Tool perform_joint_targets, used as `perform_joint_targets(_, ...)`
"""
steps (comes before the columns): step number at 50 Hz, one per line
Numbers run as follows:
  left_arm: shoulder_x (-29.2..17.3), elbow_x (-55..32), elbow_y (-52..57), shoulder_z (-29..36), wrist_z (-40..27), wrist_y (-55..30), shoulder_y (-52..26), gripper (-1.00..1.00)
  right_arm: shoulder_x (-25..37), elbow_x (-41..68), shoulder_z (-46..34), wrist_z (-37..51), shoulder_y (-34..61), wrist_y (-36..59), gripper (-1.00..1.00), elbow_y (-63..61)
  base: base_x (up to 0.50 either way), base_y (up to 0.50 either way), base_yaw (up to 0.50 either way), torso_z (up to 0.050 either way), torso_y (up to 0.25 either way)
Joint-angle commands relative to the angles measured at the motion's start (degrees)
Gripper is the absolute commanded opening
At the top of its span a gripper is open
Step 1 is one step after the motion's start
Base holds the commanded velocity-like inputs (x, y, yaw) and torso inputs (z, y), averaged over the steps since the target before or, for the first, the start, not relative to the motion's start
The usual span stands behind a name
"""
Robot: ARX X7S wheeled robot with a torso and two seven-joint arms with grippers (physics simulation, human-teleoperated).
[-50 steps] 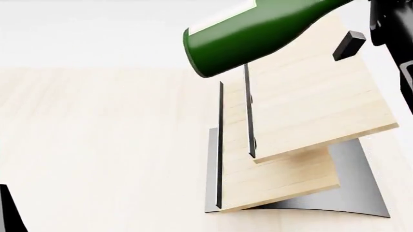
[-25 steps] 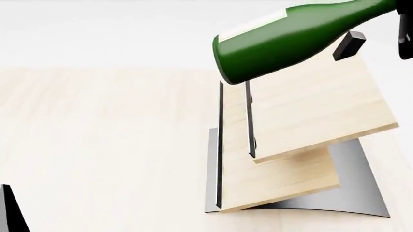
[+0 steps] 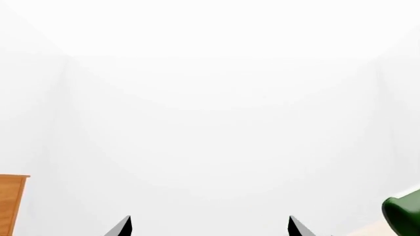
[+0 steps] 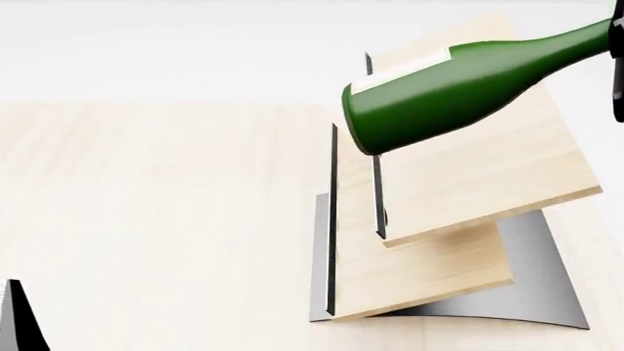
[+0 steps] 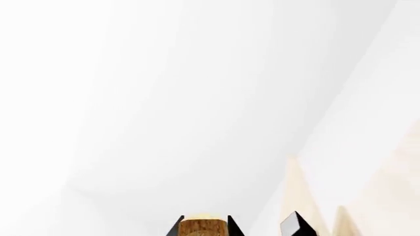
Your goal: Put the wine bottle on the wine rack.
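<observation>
The wine bottle (image 4: 458, 88), dark green with a pale label, hangs almost level above the upper board of the wine rack (image 4: 487, 175). Its base points left and its neck runs up to the right edge of the head view. My right gripper (image 5: 204, 228) is shut on the bottle's top, with the tan cork (image 5: 203, 231) showing between its fingertips. The rack's black peg (image 5: 295, 227) lies just beside it and is hidden behind the bottle in the head view. My left gripper (image 3: 210, 228) is open and empty, with the bottle's base (image 3: 404, 214) off to one side.
The rack's lower board (image 4: 419, 274) and curved grey base (image 4: 546, 285) rest on a pale wood tabletop (image 4: 156, 219). A reddish-brown cabinet edge (image 3: 12, 204) shows in the left wrist view. A dark part of my left arm (image 4: 14, 314) sits at the head view's lower left.
The bottle has moved right and down toward the rack's upper board and now covers the black peg. The left arm has barely moved.
</observation>
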Motion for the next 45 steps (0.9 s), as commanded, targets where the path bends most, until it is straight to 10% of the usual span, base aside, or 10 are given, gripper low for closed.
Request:
perform_joint_targets(1, -0.06, 0.09, 0.21, 0.22, -0.09, -0.33, -0.12, 1.0, -0.11, -2.02, 0.91, -1.74, -0.68, 0.25, -1.0, 1.17, 0.0, 0.0, 0.0, 0.0, 0.0)
perform_joint_targets(45, -0.24, 0.13, -0.69, 0.88, -0.37, 0.27, -0.43, 1.0, -0.9, -3.09, 0.32, -4.12, -3.58, 0.25, -1.0, 4.6, 0.0, 0.0, 0.0, 0.0, 0.001)
